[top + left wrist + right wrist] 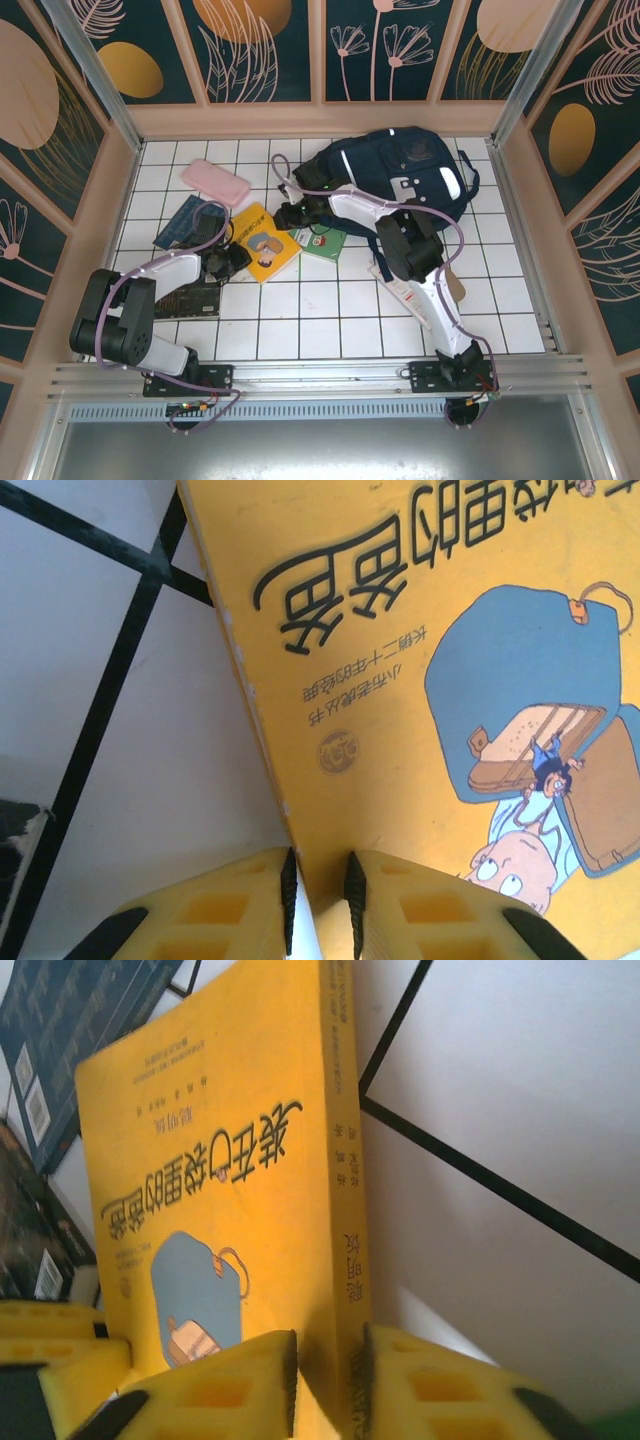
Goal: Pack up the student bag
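**Both grippers at the yellow book; bag lies at the far right**

The white tiled table (300,310), ruled with dark grout lines, carries everything. The biggest item, the large dark navy fabric student bag (400,165) with its white stripe and pale patch, lies at the far right of the table, close to the back wall. The right arm reaches across just in front of it.

A flat black rectangular book (188,300) lies near the left arm's base. A thin bright yellow book (265,245) with a cartoon cover sits near the middle, between the two grippers. Beyond the left arm lies a dark blue rectangular book (188,222). A small green-covered book (322,241) rests just right of the yellow one. A soft pink oblong pencil case (214,181) lies near the back, left of centre, apart from the books.

The left gripper (318,880) is partly open at the yellow book's edge. The right gripper (328,1370) is closing on the book at its spine side.
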Robot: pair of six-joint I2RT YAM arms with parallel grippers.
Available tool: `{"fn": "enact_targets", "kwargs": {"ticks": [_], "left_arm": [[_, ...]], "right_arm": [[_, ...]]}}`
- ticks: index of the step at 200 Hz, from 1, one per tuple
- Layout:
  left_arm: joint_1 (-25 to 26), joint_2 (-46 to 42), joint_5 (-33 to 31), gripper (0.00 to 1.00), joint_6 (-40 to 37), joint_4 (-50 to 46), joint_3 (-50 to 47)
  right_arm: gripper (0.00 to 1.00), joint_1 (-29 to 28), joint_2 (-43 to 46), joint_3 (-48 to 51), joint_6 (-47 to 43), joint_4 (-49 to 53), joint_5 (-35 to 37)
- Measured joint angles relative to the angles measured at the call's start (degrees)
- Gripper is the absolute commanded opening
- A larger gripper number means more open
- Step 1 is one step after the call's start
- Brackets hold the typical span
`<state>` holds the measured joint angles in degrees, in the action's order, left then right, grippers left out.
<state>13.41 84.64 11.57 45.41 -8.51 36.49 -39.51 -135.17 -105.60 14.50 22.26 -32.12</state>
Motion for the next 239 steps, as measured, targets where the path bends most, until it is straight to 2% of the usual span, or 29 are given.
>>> {"fn": "enact_targets", "kwargs": {"ticks": [6,53,70,98,124,134,164,190,239], "left_arm": [[0.0,0.0,-0.1,0.25,-0.1,-0.2,0.1],[0.0,-0.2,-1.9,0.28,-0.9,-3.8,2.0],[0.0,-0.9,-2.8,0.35,-1.6,-5.7,3.4],[0.0,-4.7,-3.8,0.52,-2.3,-7.6,7.5],[-0.7,-8.9,-3.7,0.52,-2.3,-7.1,11.4],[-0.8,-9.9,-3.7,0.52,-2.3,-6.4,12.3],[-0.9,-10.1,-3.7,0.51,-2.3,-5.7,12.9],[-1.0,-8.3,-4.7,0.46,-2.3,-5.6,11.0],[-1.0,-3.5,-7.4,0.40,-2.1,-6.2,3.8]], "right_arm": [[0.00,0.2,0.0,0.1,0.2,0.1,-0.2],[0.00,1.2,1.0,2.4,2.6,-1.4,-4.2],[0.00,1.2,2.8,4.0,4.4,-1.9,-6.0],[0.00,1.7,7.9,8.0,8.5,-5.1,-8.5],[0.00,4.0,13.6,10.6,11.5,-8.1,-9.6],[0.13,4.8,15.1,10.5,11.6,-8.3,-9.3],[0.37,5.4,16.1,9.2,11.2,-7.8,-7.3],[0.43,3.7,14.3,8.1,9.6,-5.7,-4.7],[0.50,-1.3,4.3,-0.4,6.6,-0.1,2.8]]}}
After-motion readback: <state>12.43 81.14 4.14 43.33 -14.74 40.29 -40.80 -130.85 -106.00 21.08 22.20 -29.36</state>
